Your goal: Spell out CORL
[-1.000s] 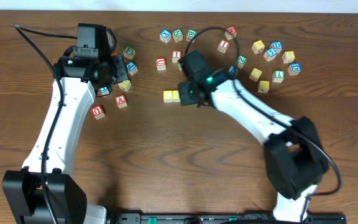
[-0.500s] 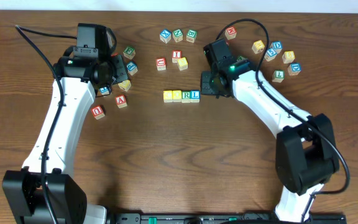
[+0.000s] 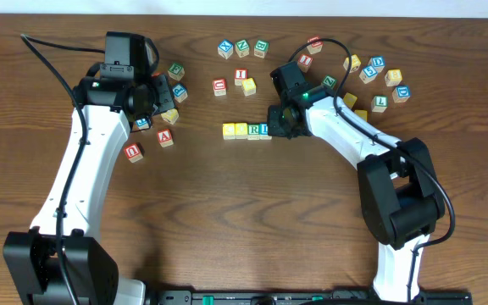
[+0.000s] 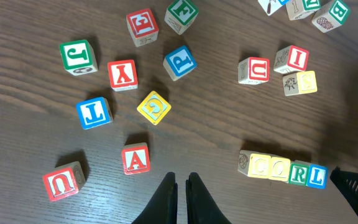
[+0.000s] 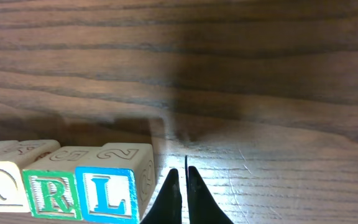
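Note:
Four letter blocks stand in a row at the table's middle: yellow C (image 3: 228,130), yellow O (image 3: 241,130), green R (image 3: 254,130) and blue L (image 3: 265,130). The row also shows in the left wrist view, from C (image 4: 260,167) to L (image 4: 316,176). My right gripper (image 3: 279,126) is shut and empty. Its tips (image 5: 180,173) sit low on the wood just right of the L block (image 5: 107,193). My left gripper (image 4: 180,182) is shut and empty. It hovers over the loose blocks at the left (image 3: 154,99), far from the row.
Loose blocks lie under my left arm: a red A (image 4: 135,159), a red U (image 4: 61,182), a yellow G (image 4: 153,107), a blue J (image 4: 94,112). More blocks sit at the back centre (image 3: 242,47) and back right (image 3: 378,80).
My right gripper swung right off the row, uncovering the R and L blocks, then came back a little left beside the L. The left arm has not moved.

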Action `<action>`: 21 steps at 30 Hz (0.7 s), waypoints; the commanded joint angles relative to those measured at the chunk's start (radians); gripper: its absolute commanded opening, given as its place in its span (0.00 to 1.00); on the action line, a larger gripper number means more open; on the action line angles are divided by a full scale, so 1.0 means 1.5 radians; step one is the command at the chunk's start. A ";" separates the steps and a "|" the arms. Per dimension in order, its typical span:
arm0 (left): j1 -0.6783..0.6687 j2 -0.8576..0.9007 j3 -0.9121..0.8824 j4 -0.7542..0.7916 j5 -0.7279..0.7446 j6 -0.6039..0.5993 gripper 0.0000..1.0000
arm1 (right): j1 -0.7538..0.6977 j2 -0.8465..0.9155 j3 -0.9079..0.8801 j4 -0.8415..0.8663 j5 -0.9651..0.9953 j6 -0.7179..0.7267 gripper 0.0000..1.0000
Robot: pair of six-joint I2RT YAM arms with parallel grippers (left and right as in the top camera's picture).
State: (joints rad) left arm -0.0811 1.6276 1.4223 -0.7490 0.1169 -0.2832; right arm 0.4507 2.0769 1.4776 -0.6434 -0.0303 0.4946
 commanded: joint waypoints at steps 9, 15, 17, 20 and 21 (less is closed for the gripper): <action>0.002 0.005 0.006 -0.001 -0.008 0.011 0.08 | 0.015 0.012 -0.001 0.020 -0.027 -0.009 0.02; 0.002 0.005 0.006 -0.002 -0.009 0.011 0.08 | 0.020 0.013 -0.001 0.021 -0.027 -0.014 0.02; 0.002 0.005 0.005 -0.002 -0.009 0.011 0.08 | 0.020 0.013 -0.001 0.022 -0.027 -0.015 0.02; 0.002 0.005 0.005 -0.001 -0.009 0.011 0.08 | 0.021 0.013 -0.001 0.023 -0.027 -0.019 0.02; 0.002 0.005 0.006 -0.001 -0.009 0.011 0.08 | 0.021 0.013 -0.001 0.023 -0.027 -0.019 0.01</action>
State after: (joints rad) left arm -0.0811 1.6276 1.4223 -0.7490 0.1165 -0.2832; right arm 0.4717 2.0769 1.4776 -0.6109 -0.0643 0.4850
